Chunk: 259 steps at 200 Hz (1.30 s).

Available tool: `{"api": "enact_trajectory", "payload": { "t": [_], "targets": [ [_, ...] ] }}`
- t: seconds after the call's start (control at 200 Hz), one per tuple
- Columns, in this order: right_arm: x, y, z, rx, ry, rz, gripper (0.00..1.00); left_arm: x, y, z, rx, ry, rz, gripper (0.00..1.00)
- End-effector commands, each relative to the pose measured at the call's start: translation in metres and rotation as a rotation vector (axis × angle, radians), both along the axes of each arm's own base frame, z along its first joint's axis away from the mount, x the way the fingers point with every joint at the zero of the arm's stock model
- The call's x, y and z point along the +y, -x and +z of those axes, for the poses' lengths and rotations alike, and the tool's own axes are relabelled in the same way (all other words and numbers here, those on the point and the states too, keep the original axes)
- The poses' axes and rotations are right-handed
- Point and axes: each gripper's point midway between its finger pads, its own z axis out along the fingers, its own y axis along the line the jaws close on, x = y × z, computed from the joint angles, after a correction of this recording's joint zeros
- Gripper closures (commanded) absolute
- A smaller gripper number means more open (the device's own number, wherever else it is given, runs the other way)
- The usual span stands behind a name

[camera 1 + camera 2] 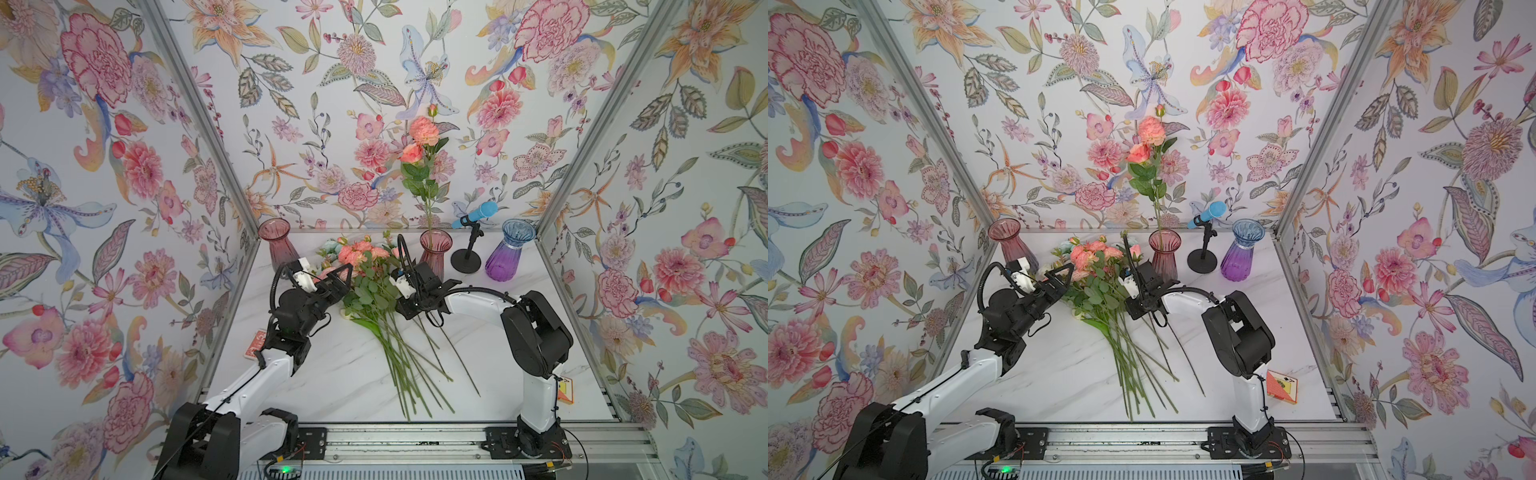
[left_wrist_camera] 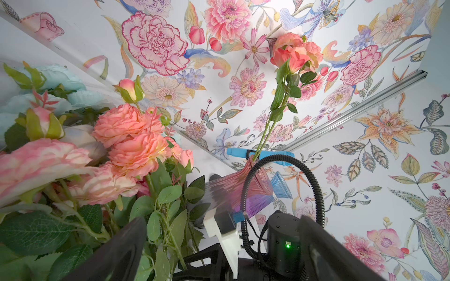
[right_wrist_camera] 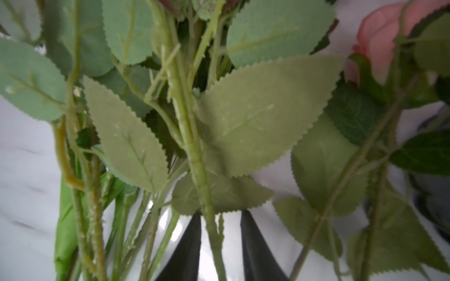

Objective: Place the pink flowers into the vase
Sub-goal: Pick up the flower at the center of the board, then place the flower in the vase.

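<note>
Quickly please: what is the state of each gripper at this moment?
Left gripper: open, holding nothing.
Right gripper: narrowly open astride one green stem, a gap showing; not gripping yet.

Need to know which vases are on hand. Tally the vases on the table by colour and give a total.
Pink vases: 2
Blue-and-purple vase: 1
Total: 3
</note>
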Motion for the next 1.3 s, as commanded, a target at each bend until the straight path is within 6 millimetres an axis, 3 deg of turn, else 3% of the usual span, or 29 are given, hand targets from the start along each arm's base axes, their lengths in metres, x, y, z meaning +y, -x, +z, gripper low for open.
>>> {"api": "enact_trajectory", "payload": {
  "t": [0.0,0.21,0.415,0.741,0.921,1.291],
  "targets": [
    [-0.001,-0.005,0.001,-0.011,0.016,-0.008,0.83,0.002,-0.002,0.011,-0.031,-0.005,0.004,0.00],
    [0.009,-0.003,0.037,-0.095,-0.010,0.005,0.98,-0.004,-0.003,0.005,-0.016,0.095,-0.032,0.00],
    [0.025,0.002,0.087,-0.204,-0.059,0.025,1.00,-0.020,-0.012,0.013,-0.029,0.164,-0.099,0.01],
    [0.053,0.017,0.151,-0.286,-0.180,0.095,1.00,-0.041,-0.031,0.015,-0.044,0.024,-0.144,0.04],
    [0.066,0.024,0.162,-0.290,-0.211,0.125,1.00,-0.050,-0.034,0.022,-0.071,-0.002,-0.158,0.07],
    [0.083,0.035,0.174,-0.290,-0.254,0.176,0.99,-0.049,-0.043,0.025,-0.088,-0.091,-0.134,0.31]
  ]
}}
